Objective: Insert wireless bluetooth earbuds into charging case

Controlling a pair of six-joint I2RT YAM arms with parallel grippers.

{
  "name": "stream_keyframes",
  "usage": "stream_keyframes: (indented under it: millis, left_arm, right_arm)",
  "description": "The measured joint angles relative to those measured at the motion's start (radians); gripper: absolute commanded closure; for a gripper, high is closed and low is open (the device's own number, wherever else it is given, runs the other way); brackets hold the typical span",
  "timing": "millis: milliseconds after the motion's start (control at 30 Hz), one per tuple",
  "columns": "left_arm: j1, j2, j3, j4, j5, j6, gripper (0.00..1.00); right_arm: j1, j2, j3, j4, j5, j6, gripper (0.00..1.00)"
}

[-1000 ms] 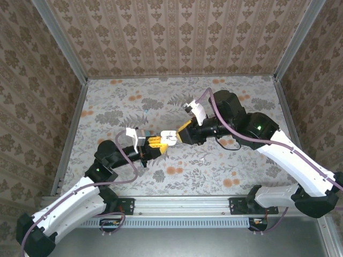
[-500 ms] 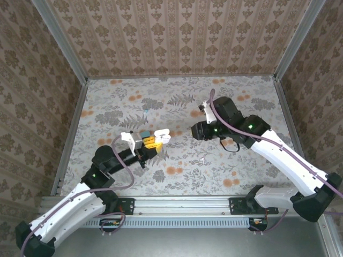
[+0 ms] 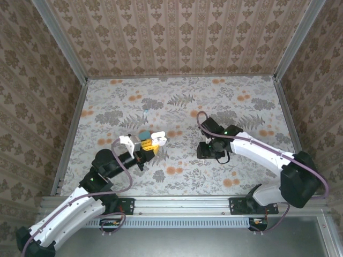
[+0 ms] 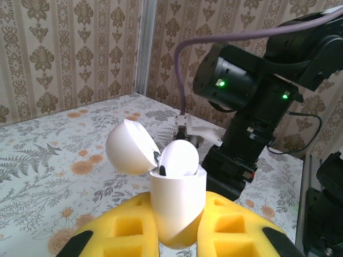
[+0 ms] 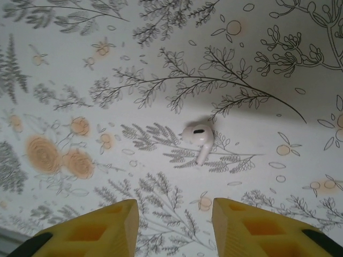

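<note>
left tool [image 4: 177, 230] clamped on white egg-shaped plastic charging case [image 4: 177, 206], lid open | right tool [image 5: 174, 219] jaws parted, empty, above small white plastic earbud [image 5: 199, 138] lying mid-tabletop [image 5: 80, 53] | risk: off-centre closing flicks bud away

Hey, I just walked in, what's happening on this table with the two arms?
The left tool grips a white charging case, its lid flipped open, with what looks like one white earbud seated inside. The right tool hovers over the flowered table with its jaws apart, right above a second white earbud lying loose there. That one is not yet picked up.
</note>
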Motion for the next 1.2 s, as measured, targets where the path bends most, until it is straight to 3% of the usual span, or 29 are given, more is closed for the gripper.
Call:
stream_keyframes:
  millis: [400,1200]
  left_arm:
    - [0.0,0.0,-0.02,-0.026,-0.014,-0.019,1.0]
    - [0.0,0.0,-0.02,-0.028,-0.032,-0.019,1.0]
  right_arm:
    - [0.0,0.249,0.093,-0.006,0.023,-0.04,0.55]
    - [0.015,0.377,0.138,-0.038,0.05,-0.081,0.63]
